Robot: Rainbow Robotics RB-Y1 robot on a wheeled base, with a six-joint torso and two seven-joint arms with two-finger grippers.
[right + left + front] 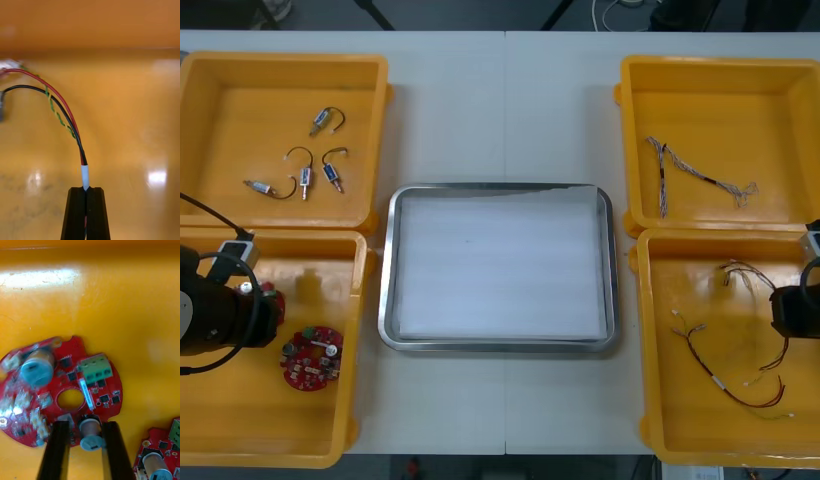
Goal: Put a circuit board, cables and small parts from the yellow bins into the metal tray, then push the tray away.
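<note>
In the left wrist view my left gripper (87, 435) is closing on a round red circuit board (63, 390), its fingers (58, 450) around a small cylinder at the board's edge. A second board (161, 453) lies beside it. From the front, my left arm (220, 320) reaches into the near left yellow bin (270, 440), where a board (310, 358) lies. My right gripper (86, 189) is shut on the white sleeve of a red and black cable (63, 108), over the near right bin (660, 400). The metal tray (385, 300) sits in the middle, white inside.
The far left bin (220, 80) holds several small metal parts (305, 175). A twisted blue and white cable (690, 175) lies in the far right bin (780, 90). More thin cables (730, 375) lie in the near right bin beside my right arm (792, 310).
</note>
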